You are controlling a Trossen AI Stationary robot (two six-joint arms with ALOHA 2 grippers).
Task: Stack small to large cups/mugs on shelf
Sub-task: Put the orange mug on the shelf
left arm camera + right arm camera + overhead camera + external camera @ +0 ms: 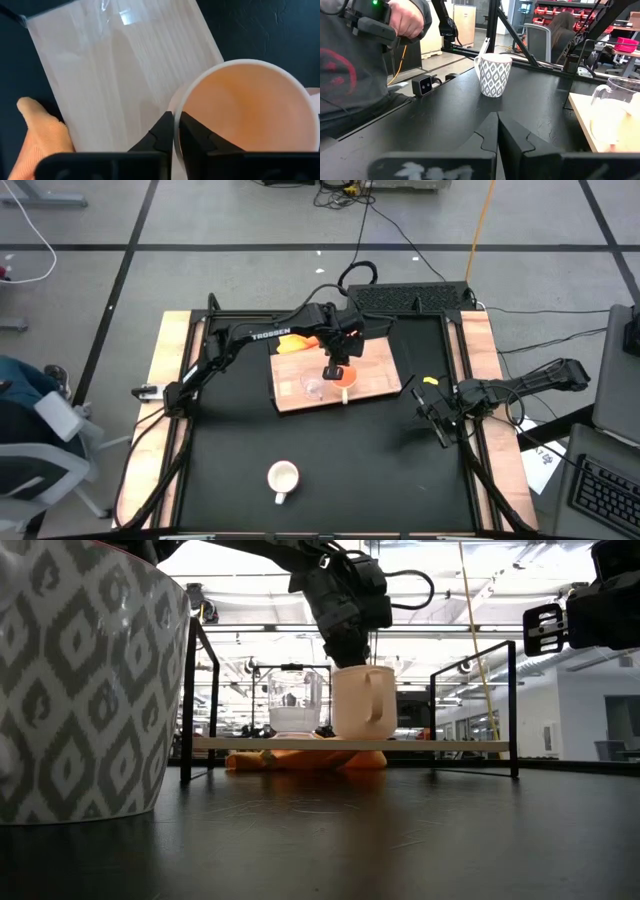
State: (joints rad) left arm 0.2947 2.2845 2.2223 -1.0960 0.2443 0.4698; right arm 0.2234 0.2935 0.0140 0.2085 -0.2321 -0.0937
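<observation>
Gripping: left pincer [335, 370] clamped on the rim of the yellow-orange mug [344, 377], one finger inside the wall, one outside, as the left wrist view shows.
Mug position: standing upright on the shelf [375, 370], right of centre, base apparently seated on the board in the low view.
Glass cup: tiny clear glass cup [314, 387] also on the shelf, just left of the held mug, apart from it.
Remaining mug: white patterned mug [283, 477] at the near edge of the surface [400, 470], well apart from the shelf, handle pointing toward the near side.
Key relation: white mug directly near-side of the left pincer and somewhat left; right pincer [437, 418] off to the right of the shelf, roughly as distant from that mug.
Right pincer state: fingers pressed together, holding nothing, hovering above the surface, facing the white mug in its wrist view.
Judgement: orange mug seemingly placed; release pending, then white mug to be fetched and set right of it.
Cloth: orange-yellow cloth [298, 340] tucked under the shelf's far left edge.
</observation>
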